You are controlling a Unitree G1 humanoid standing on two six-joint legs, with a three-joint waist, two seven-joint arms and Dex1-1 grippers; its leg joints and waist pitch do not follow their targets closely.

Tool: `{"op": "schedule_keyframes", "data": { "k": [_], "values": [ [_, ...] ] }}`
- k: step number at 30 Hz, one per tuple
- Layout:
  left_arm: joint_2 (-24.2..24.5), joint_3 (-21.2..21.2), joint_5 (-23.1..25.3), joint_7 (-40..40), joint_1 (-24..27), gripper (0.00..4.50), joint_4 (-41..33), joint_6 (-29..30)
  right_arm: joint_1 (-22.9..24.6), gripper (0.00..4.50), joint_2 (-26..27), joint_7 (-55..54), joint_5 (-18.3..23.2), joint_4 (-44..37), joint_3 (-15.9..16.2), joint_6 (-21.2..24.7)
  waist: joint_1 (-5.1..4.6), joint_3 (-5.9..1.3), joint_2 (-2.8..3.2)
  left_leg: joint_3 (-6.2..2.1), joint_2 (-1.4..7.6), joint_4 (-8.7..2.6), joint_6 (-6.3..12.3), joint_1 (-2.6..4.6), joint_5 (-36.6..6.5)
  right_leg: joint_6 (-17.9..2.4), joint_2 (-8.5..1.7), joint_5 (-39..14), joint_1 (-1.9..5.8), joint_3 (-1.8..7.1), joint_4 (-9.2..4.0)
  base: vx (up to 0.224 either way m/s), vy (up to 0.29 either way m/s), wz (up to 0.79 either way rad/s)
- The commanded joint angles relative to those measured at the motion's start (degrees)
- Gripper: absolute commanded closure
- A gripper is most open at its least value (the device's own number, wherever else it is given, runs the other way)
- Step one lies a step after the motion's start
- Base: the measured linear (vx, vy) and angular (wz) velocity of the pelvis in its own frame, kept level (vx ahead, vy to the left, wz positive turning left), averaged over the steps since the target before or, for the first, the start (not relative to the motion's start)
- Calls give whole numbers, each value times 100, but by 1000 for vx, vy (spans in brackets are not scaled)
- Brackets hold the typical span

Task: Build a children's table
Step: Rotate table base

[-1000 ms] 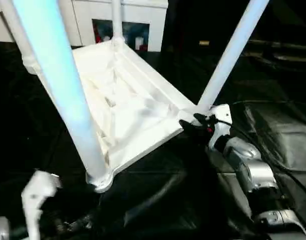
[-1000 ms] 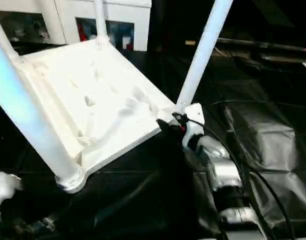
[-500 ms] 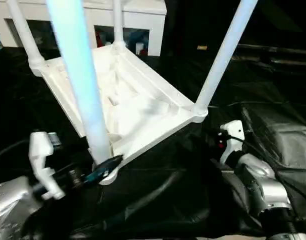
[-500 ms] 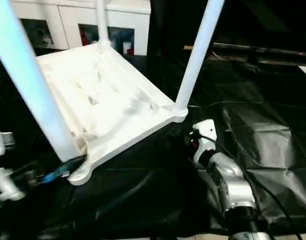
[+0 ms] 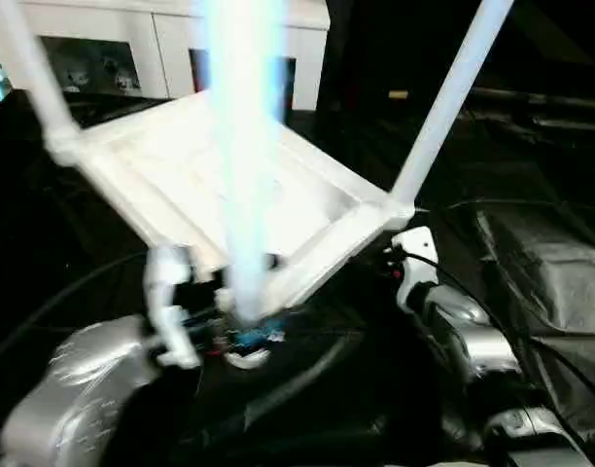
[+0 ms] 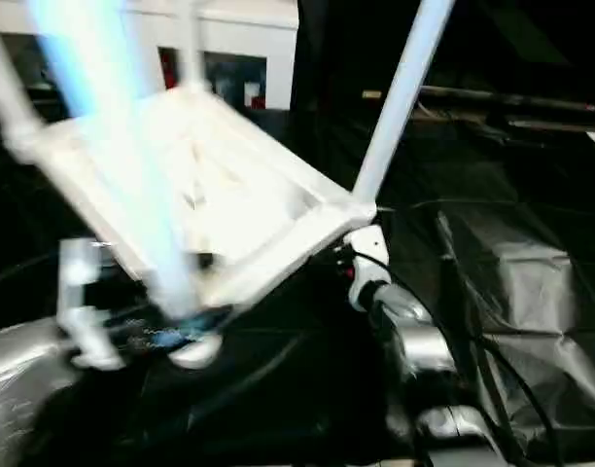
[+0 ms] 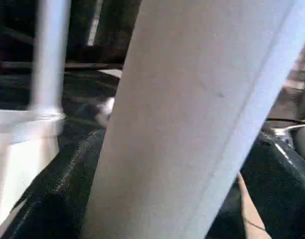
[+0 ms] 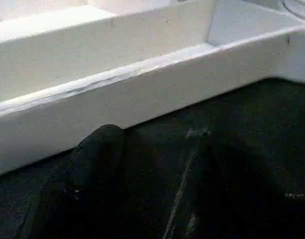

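The children's table (image 5: 312, 199) lies upside down and tilted on black cloth, with its white legs pointing up. The near leg (image 5: 244, 146) rises in front of me, close and blurred, and it stands right in front of the left wrist camera as a thick white leg (image 7: 192, 124). My left gripper (image 5: 241, 336) is at that leg's base, by the near corner socket. My right gripper (image 5: 387, 265) sits just below the right corner, where another leg (image 5: 443, 107) stands. In the right wrist view its black fingers (image 8: 92, 169) are apart, empty, facing the table's rim (image 8: 142, 94).
A white cabinet (image 5: 161, 49) with glass-fronted compartments stands behind the table. Creased black sheeting (image 5: 550, 272) lies at the right, and a black cable (image 5: 492, 321) runs over my right forearm. Black cloth covers the surface all round.
My left arm has come in and up to the near leg's base. The table has swung, its near corner shifting right. My right gripper has moved down a little.
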Motion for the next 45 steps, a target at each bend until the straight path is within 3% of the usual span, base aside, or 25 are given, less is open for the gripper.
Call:
{"op": "schedule_keyframes", "data": {
  "k": [1,5,7,9,10,16,17,22,26,29,32,34,38,41,43,45],
  "values": [
    [-107,-313,87,55,-105,12,85,-30,-97,119,106,33,-37,162,144,-77,10,-438,81,-86,248,-384,50,80,-981,-1357,-300,-745,244,245,-329,0,0,0],
    [-357,-588,379,214,-481,12,570,-239,-221,119,234,82,-42,360,162,-194,-19,-443,55,-103,253,-386,5,67,-1158,-1252,-317,-1156,252,237,-363,0,0,0],
    [-575,-781,550,288,-816,12,929,-358,-307,119,303,136,-75,515,178,-296,-21,-443,92,-114,259,-386,-63,87,-1321,-1219,-322,-1370,237,232,-385,0,0,0],
    [-706,-915,645,313,-1016,12,1153,-443,-368,119,349,152,-110,630,167,-376,-39,-457,97,-133,260,-395,-98,60,-1362,-1182,-331,-1441,255,218,-394,0,0,0],
    [-706,-915,645,313,-1016,12,1153,-443,-368,119,349,152,-110,630,167,-376,-44,-460,90,-124,261,-387,-105,79,-1385,-1185,-327,-1447,238,217,-397,0,0,0],
    [-1150,-1322,843,310,-1478,12,1706,-736,-436,119,445,320,-102,759,164,-539,-46,-505,99,-117,261,-359,2,69,-1178,-1355,-324,-989,265,212,-359,0,0,0],
    [-1325,-1411,906,325,-1614,12,1898,-852,-435,119,472,359,-98,784,169,-577,-41,-525,137,-126,262,-353,30,55,-1071,-1413,-335,-839,290,209,-333,0,0,0],
    [-1600,-1546,1060,378,-1829,12,2266,-1066,-455,119,522,417,-72,853,151,-663,-42,-560,113,-115,270,-322,236,40,-817,-1637,-340,-305,330,202,-287,0,0,0],
    [-1702,-1534,1250,531,-1904,12,2513,-1302,-476,119,492,379,-111,907,139,-717,-37,-564,140,-100,274,-309,303,58,-850,-1734,-338,-296,323,202,-303,0,0,0],
    [-1792,-1457,1497,734,-2004,12,2821,-1543,-521,119,439,358,-94,988,35,-773,-35,-559,150,-110,282,-319,232,73,-1078,-1682,-337,-649,317,196,-341,0,0,0],
    [-1783,-1407,1734,1003,-2103,12,3046,-1717,-552,119,349,296,-101,1025,-26,-830,-34,-559,140,-114,275,-318,197,71,-1211,-1571,-343,-928,315,195,-373,0,0,0],
    [-1697,-1281,1862,1205,-2223,12,3261,-1685,-592,119,230,243,-89,1036,-104,-848,-19,-570,194,-115,266,-311,189,72,-1213,-1520,-344,-1027,309,194,-380,0,0,0],
    [-1351,-1240,2014,1029,-2253,12,3411,-1810,-612,119,19,312,-43,990,-214,-818,-10,-589,197,-124,258,-311,212,58,-1144,-1488,-338,-1028,308,178,-372,0,0,0],
    [-791,-1285,1989,353,-2134,12,3399,-1883,-519,119,-334,751,7,773,-240,-707,21,-599,220,-123,255,-306,231,68,-1104,-1497,-339,-995,305,175,-365,0,0,0],
    [-510,-1350,1940,-16,-2074,37,3364,-1879,-420,119,-530,1097,5,592,-172,-661,53,-596,226,-115,257,-312,235,73,-1100,-1514,-322,-933,301,171,-355,0,0,0],
    [-156,-1465,1982,-405,-2044,46,3405,-1956,-256,119,-800,1582,42,324,-100,-578,106,-598,265,-106,250,-315,259,97,-1157,-1491,-308,-955,292,175,-367,0,0,0]
  ]
}}
